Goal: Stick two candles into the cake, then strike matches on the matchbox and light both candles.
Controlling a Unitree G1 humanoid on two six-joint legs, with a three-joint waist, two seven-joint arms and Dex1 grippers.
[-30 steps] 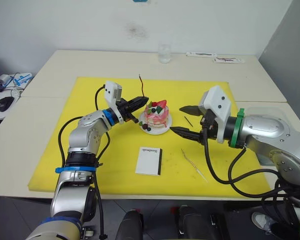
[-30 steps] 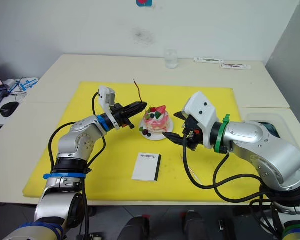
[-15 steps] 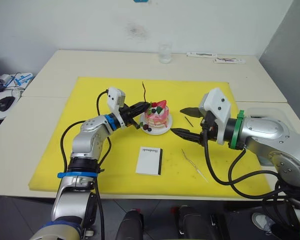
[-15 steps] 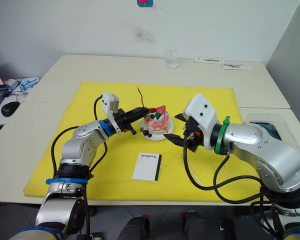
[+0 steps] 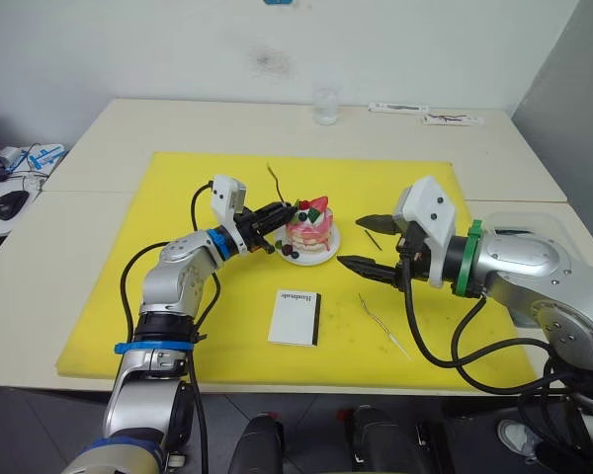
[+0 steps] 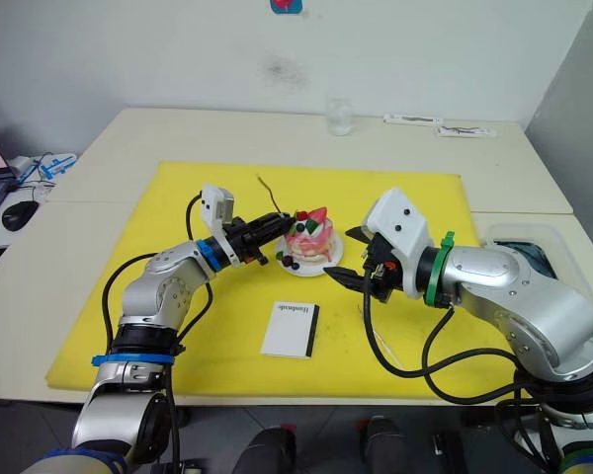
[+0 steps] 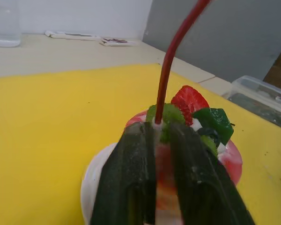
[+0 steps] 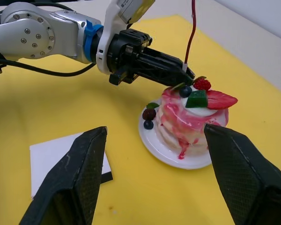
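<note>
A large yellow mat (image 5: 178,316) lies on the pale tabletop (image 5: 89,148) and covers most of its front part. Behind the mat, near the wall, a clear glass (image 5: 324,105) stands upright. To its right, two flat white packets (image 5: 425,114) lie one just beside the other at the back edge. At the far left, a dark computer mouse (image 5: 10,204) rests on a lower surface, with some cables and blue-white items (image 5: 40,156) near it. At the right edge there is a clear plastic container (image 6: 519,247).

The small black lettering on the matchbox (image 5: 296,317) reads "Handmade".
</note>
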